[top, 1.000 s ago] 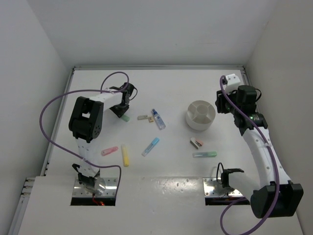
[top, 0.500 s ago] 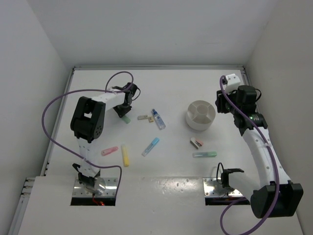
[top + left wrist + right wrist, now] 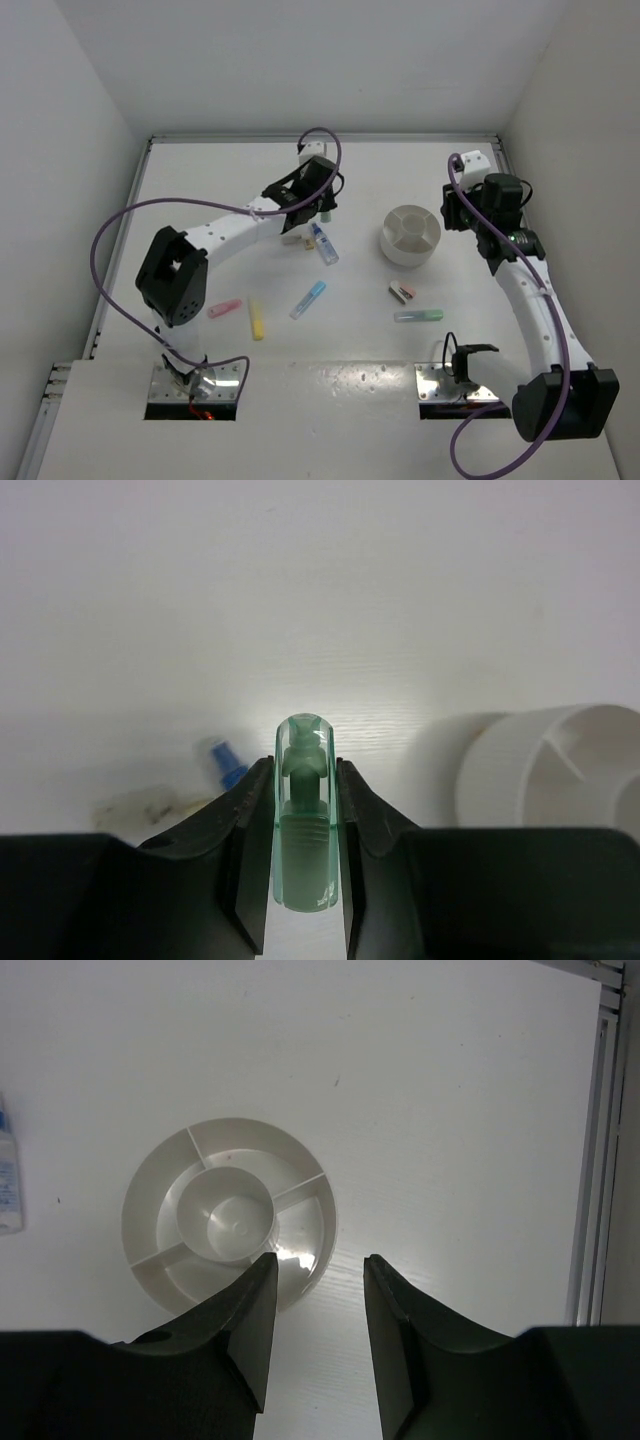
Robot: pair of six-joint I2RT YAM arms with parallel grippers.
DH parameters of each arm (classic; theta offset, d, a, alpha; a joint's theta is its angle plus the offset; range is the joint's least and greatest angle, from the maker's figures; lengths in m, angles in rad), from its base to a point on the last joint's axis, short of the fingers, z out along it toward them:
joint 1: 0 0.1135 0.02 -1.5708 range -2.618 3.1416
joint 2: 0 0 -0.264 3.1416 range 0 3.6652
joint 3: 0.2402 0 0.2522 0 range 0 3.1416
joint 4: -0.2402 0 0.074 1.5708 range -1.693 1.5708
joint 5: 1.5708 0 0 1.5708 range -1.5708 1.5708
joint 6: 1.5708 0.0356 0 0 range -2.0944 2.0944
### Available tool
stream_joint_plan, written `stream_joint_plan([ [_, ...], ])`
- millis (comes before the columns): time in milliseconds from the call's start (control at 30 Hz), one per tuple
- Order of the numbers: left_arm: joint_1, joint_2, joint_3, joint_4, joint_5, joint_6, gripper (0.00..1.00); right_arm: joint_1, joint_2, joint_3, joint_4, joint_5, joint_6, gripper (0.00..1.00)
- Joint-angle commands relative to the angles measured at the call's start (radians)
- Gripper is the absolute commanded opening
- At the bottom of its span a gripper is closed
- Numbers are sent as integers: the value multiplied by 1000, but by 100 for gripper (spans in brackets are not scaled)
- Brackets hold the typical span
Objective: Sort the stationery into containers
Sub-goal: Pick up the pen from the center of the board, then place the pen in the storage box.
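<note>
My left gripper (image 3: 322,203) is shut on a pastel green stick (image 3: 305,815) and holds it above the table, left of the white divided dish (image 3: 410,250). The dish rim also shows in the left wrist view (image 3: 500,780). My right gripper (image 3: 318,1265) is open and empty, hovering just beside the dish (image 3: 140,1210); the dish compartments look empty. On the table lie a clear blue-capped bottle (image 3: 323,243), a tan block (image 3: 292,240), a blue stick (image 3: 308,299), a yellow stick (image 3: 256,317), a pink stick (image 3: 224,308), another green stick (image 3: 418,315) and brown-pink blocks (image 3: 401,292).
White walls close in the table at the back and both sides. A metal rail (image 3: 600,1140) runs along the right edge. The left arm's purple cable (image 3: 120,225) loops over the left half of the table.
My left gripper took the green stick off the table at the back left and swung right with it, past the bottle, toward the dish. The right arm has not moved.
</note>
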Motion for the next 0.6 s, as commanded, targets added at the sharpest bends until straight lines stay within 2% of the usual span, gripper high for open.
stream_joint_plan([
  [0,33,-23,-84,358,256,157,0,7,10,-2,38,19,12,41],
  [67,33,-12,-94,410,365,143,0,7,10,-11,38,19,12,41],
  [200,33,52,-35,480,476,102,0,7,19,-11,47,28,12,41],
  [400,-23,100,4,612,522,115,0,7,19,-11,47,29,3,41],
  [533,-51,91,-82,796,533,160,0,7,28,-11,47,29,3,41],
  [567,-66,82,-113,910,533,189,0,7,28,-11,47,29,3,41],
])
